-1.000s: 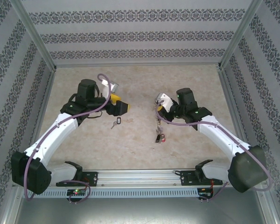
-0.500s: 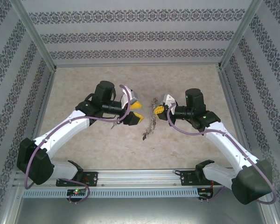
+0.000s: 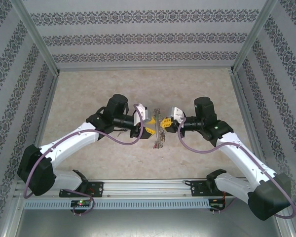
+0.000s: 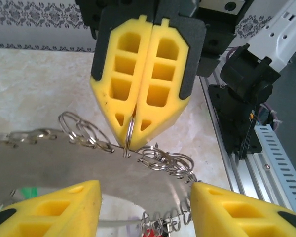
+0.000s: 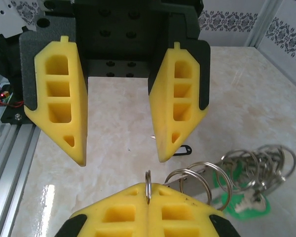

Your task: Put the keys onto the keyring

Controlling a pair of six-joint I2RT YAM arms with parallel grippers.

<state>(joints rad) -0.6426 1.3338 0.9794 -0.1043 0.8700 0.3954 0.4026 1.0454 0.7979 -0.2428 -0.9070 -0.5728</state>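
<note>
Here, the right claw pinches the thin keyring, the left claw parted opposite; a misaligned closing could twist the ring free onto the table.

Keyring shiny metal; left claw pads matt, seemingly plastic.

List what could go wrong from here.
1. The right gripper pinches the keyring only at its fingertips. The open left gripper, if it closes around the keyring, could twist it loose.
2. Many small rings crowd the keyring beside the pinch, so the left gripper may clamp those instead.
3. The black-tagged key lies on the table, unheld, so nothing is ready to thread.
</note>
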